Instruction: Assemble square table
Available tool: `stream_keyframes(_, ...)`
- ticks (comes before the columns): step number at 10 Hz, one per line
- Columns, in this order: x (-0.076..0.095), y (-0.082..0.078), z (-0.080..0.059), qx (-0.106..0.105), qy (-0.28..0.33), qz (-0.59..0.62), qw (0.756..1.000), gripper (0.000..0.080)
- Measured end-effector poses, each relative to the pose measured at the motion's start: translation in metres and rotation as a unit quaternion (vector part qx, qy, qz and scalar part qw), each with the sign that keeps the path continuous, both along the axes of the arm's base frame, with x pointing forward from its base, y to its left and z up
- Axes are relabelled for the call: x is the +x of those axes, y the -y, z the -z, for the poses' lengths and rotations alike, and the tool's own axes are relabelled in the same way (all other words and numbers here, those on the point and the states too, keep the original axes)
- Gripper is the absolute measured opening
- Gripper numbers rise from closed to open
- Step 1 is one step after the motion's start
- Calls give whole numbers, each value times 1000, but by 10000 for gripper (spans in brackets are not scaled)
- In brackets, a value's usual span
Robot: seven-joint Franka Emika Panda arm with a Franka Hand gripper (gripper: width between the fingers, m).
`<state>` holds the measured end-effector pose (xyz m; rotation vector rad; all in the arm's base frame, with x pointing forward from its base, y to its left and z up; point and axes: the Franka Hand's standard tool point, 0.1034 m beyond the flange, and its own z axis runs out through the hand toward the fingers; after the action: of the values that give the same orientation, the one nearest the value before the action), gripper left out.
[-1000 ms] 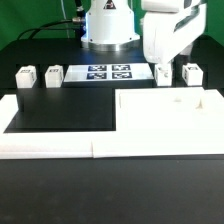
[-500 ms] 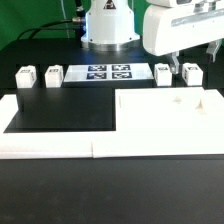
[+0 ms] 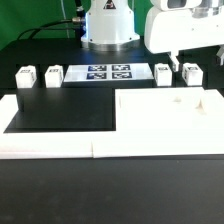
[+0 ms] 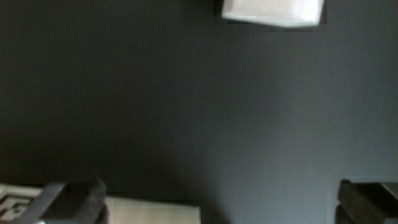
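Across it goes! The end effector [image 4: 222,203] has moved sideways clear of the inner right leg [image 3: 164,73]. A second ago that leg sat half hidden beneath it, just off the marker board's [image 3: 108,72] end on the exterior view's right. Now the leg stands in plain sight, with the outer right leg [image 3: 191,72] just beside it. The fingers [image 4: 71,200] are spread wide, with nothing between them but dark tabletop [image 4: 196,110] and part of a white leg. Past the marker board's other end, the two left legs [image 3: 54,74] haven't budged. The square panel [image 3: 165,118] lies flat in front of the marker board, toward the exterior view's right, by the low border wall [image 3: 50,145].
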<state>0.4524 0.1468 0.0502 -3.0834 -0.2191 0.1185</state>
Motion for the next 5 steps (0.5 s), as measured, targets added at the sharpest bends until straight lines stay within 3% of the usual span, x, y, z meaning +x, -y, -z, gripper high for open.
stream_keyframes(3,0,1,-1,-6,-22,-5,1000,649)
stream_keyframes(4,-7,2,0,-18,-69,-3,997,649)
stream_keyframes(5,-15,-12,4,-31,-118,32,992,649)
